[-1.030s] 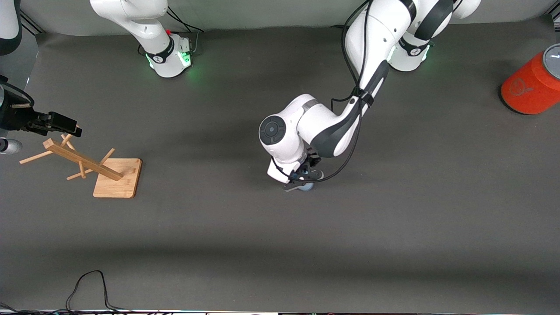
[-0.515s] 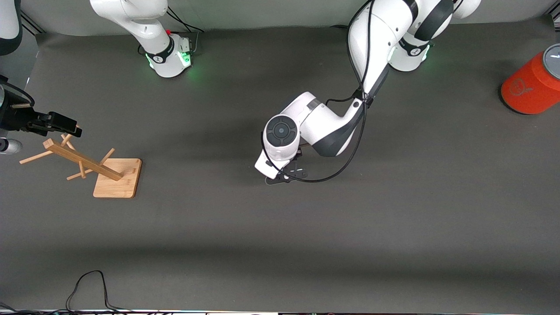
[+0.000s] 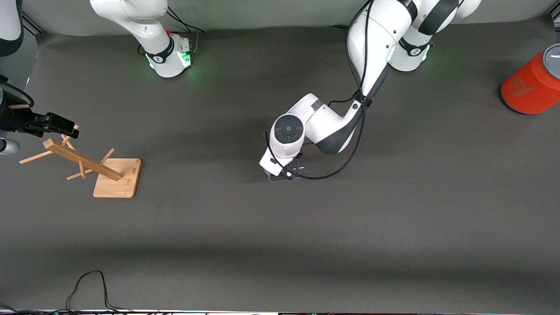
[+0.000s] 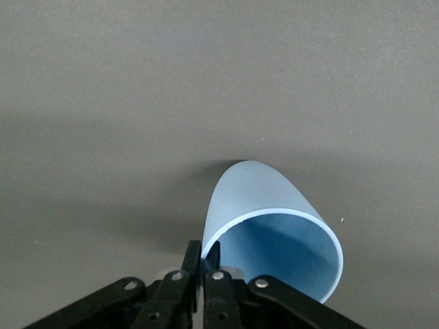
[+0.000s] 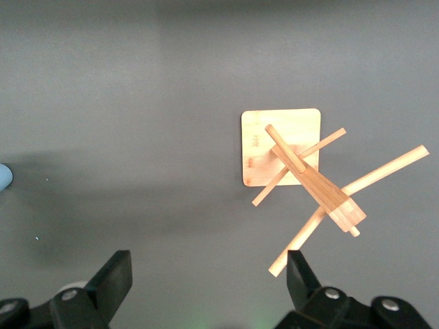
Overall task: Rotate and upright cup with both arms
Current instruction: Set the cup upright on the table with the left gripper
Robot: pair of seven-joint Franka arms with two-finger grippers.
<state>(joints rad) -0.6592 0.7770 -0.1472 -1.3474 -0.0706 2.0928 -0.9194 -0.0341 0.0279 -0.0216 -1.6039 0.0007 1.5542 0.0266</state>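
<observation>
The pale blue cup [image 4: 267, 219] shows in the left wrist view, tilted, with its open mouth toward the camera and its base toward the table. My left gripper [image 4: 204, 252] is shut on the cup's rim, one finger inside and one outside. In the front view the left gripper [image 3: 284, 174] is over the middle of the table and the wrist hides the cup. My right gripper [image 3: 65, 127] is open and empty above the wooden peg rack [image 3: 83, 162] at the right arm's end of the table. A sliver of the cup [image 5: 3, 177] shows at the edge of the right wrist view.
The wooden peg rack [image 5: 302, 164] stands on its square base [image 3: 118, 177]. A large orange cylinder with a grey top [image 3: 531, 83] lies at the left arm's end of the table. A black cable [image 3: 87, 284] loops by the table's edge nearest the front camera.
The left wrist has turned and shifted slightly, and it now covers the cup that showed under the gripper one second ago. The right arm has barely moved.
</observation>
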